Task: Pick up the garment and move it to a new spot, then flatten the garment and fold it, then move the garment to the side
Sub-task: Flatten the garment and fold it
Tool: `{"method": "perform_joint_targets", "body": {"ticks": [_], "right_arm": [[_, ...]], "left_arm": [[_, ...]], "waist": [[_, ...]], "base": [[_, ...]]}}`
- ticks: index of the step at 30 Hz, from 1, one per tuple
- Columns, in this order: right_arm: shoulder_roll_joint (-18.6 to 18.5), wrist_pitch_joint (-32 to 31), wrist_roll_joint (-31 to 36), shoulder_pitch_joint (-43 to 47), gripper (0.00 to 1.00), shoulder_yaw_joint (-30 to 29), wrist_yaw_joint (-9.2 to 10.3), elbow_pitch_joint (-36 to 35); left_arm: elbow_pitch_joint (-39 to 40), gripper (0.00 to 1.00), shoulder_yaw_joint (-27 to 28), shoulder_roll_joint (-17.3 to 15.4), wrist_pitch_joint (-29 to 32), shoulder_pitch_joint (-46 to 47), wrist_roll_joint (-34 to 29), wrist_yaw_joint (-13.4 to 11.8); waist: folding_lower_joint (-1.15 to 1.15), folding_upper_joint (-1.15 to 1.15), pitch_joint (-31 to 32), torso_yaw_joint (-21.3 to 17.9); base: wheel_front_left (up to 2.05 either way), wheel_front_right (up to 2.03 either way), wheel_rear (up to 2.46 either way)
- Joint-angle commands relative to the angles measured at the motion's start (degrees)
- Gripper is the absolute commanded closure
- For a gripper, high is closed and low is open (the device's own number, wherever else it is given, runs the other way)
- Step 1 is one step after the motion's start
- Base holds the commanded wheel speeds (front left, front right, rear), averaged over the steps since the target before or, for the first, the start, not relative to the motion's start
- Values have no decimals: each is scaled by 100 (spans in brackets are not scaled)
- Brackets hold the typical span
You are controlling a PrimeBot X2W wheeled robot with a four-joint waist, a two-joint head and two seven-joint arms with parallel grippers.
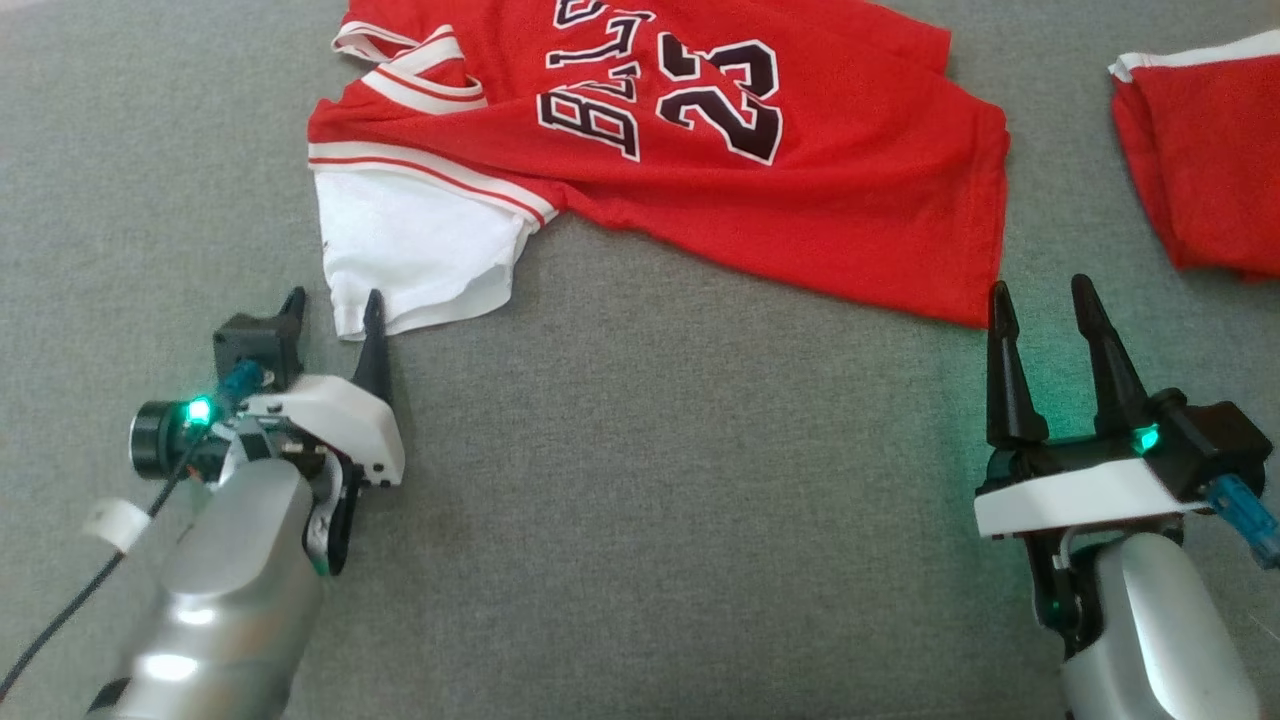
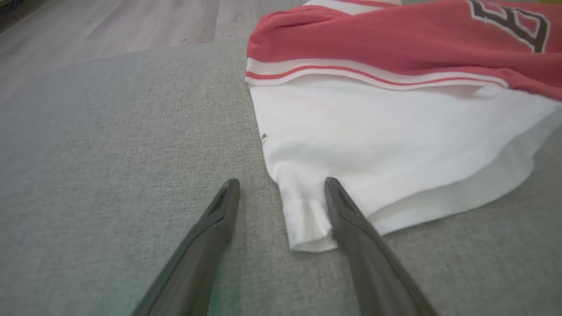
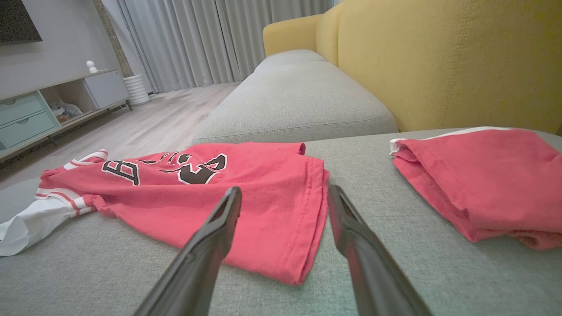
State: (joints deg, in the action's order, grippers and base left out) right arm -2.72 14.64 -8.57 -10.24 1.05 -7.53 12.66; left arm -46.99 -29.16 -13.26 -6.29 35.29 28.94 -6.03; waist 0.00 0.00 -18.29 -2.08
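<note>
jersey (image 1: 700, 190) lies spread on the grey sofa seat (image 1: 640, 500), ahead of both arms, with its long axis running across the robot's front: collar and white sleeve (image 1: 420, 240) toward the robot's left, hem toward its right. its near edge slants, so the sleeve and the near hem corner (image 1: 975, 300) are the two parts closest to the robot.

the left end effector (image 1: 335, 310) has its fingers spread wide. in the left wrist view the sleeve's cuff corner (image 2: 307, 228) sits in the gap between them, with one finger at the cloth's edge. whether that finger touches the cloth i cannot tell. the right end effector (image 1: 1043, 290) is spread just as wide and holds nothing. its tips are well above the near hem corner, and in the right wrist view the side hem (image 3: 314, 210) runs up between the fingers. the left arm is closer to its own end of the jersey than the right, so a left-hand grip on the cuff looks like the natural next move.

the cloth is red with a dark, white-edged "23" and lettering, red-and-white striped trim, and one white sleeve. it is loosely rumpled rather than flat, with a fold rolled over along the far edge. a folded red garment (image 1: 1200, 170) lies well apart, to the robot's right of the jersey.
</note>
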Motion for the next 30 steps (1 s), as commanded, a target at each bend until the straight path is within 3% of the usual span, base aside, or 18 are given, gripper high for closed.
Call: {"method": "perform_joint_targets", "body": {"ticks": [1, 4, 5, 6, 7, 13, 19, 30], "right_arm": [[-16, 36, -29, -129, 0, 111, 4, -189], [-16, 36, -45, -142, 0, 103, 4, -165], [-16, 36, -48, -143, 0, 100, 4, -156], [-16, 36, -51, -144, 0, 97, 4, -146], [-16, 36, -54, -146, 0, 95, 4, -132], [-16, 36, -17, -108, 0, 49, 4, 117], [-16, 6, 48, -98, 0, -45, 4, 535], [-16, -348, -271, -247, 0, -394, 4, 1360]], "left_arm": [[-41, 0, 171, -149, 88, 138, 68, 9], [-202, 0, 140, -98, 252, 139, 140, 94], [-234, 52, 123, -84, 280, 135, 152, 123], [-258, 91, 105, -73, 293, 129, 159, 152], [-277, 100, 93, -67, 290, 120, 166, 173], [-143, 100, 141, -59, -153, 65, 196, 175], [556, 100, 295, -102, -764, -22, 142, 95], [2065, 100, 415, -141, -868, -589, -208, -201]], "waist": [[0, 0, -12, -13], [0, 0, -3, -33], [0, 0, 7, -37], [0, 0, 22, -38], [0, 0, 41, -39], [0, 0, 246, -46], [0, 0, 481, 6], [0, 0, 617, 214]], "base": [[0, 0, 0], [0, 0, 0], [0, 0, 0], [0, 0, 0], [0, 0, 0], [0, 0, 0], [0, 0, 0], [0, 0, 0]]}}
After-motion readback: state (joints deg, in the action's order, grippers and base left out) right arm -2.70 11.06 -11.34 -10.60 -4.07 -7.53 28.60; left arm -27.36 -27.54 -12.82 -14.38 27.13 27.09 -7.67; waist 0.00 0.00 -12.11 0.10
